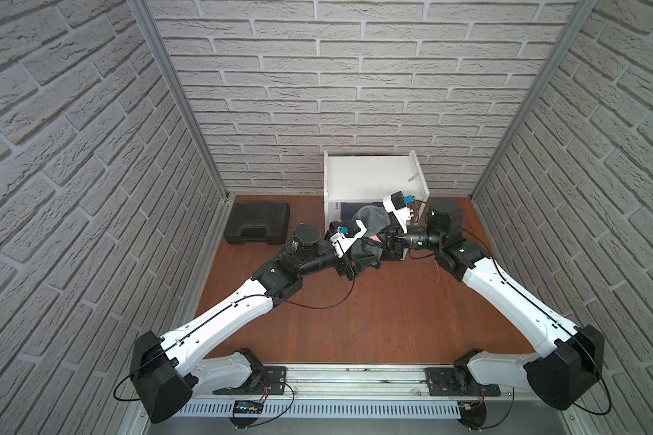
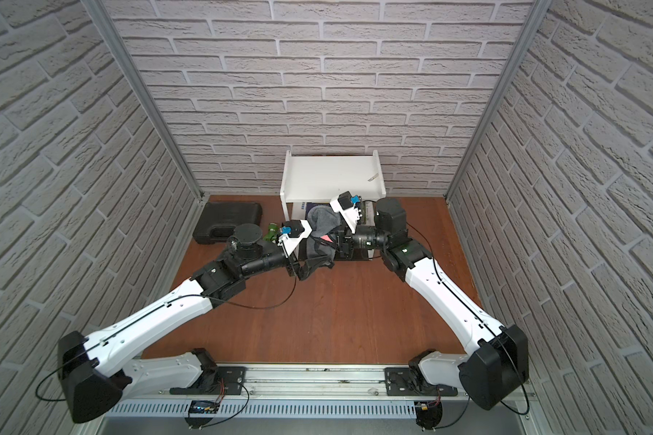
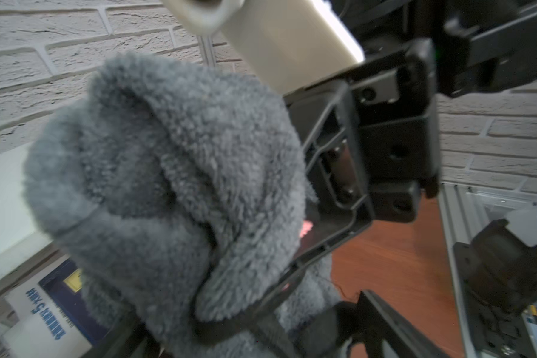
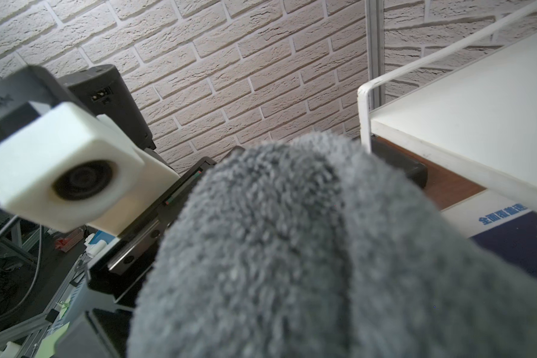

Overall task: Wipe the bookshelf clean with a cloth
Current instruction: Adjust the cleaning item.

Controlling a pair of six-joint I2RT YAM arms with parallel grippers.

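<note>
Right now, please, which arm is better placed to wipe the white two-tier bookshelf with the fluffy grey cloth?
Likely right: the right gripper is shut on the cloth by the bookshelf; left gripper open.

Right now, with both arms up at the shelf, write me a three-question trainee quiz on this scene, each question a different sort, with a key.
1. Fill in: the cloth is grey outside, with a patch of ____ showing in its folds.
2. What lies on the table on the left arm's side of the bookshelf? A) a black case B) a red mug C) a stack of plates
3. True or false: the right gripper is shut on the cloth while the left gripper stands open.
Key: 1 pink; 2 A; 3 true.
</note>
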